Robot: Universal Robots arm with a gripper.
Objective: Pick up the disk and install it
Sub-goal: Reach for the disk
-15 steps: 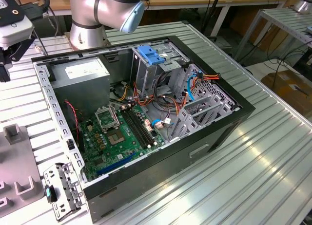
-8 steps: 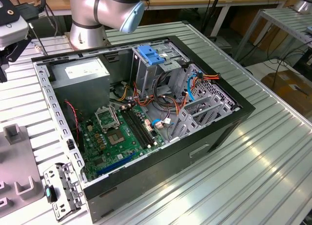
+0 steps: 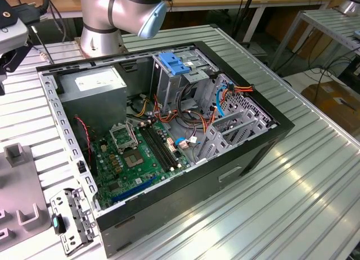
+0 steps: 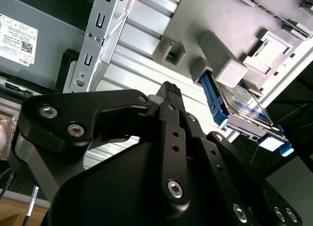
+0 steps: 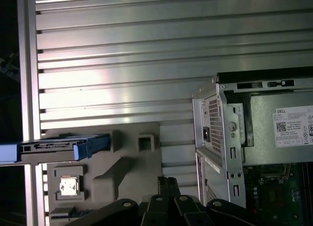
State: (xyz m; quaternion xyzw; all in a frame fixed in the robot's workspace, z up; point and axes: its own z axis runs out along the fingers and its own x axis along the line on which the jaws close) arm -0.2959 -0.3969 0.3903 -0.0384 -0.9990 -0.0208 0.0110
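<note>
Exterior view overlooks computer case (image 3: 185, 206); both wrist views look past fingers (image 4: 169, 96).

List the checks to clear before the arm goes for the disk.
1. Disk located: ok. The disk stands on edge in the grey fixture, with its blue carrier in sight in both wrist views.
2. Gripper free of load: ok. The gripper holds nothing and is apart from the disk.
3. Jaws ready to grasp: not ok. They are shut.
4. Case accessible: ok. The computer case lies open with its inside exposed in the exterior view.
5. Bay free for the disk: cannot tell. The drive cage is partly hidden, and cables run close beside it.
</note>
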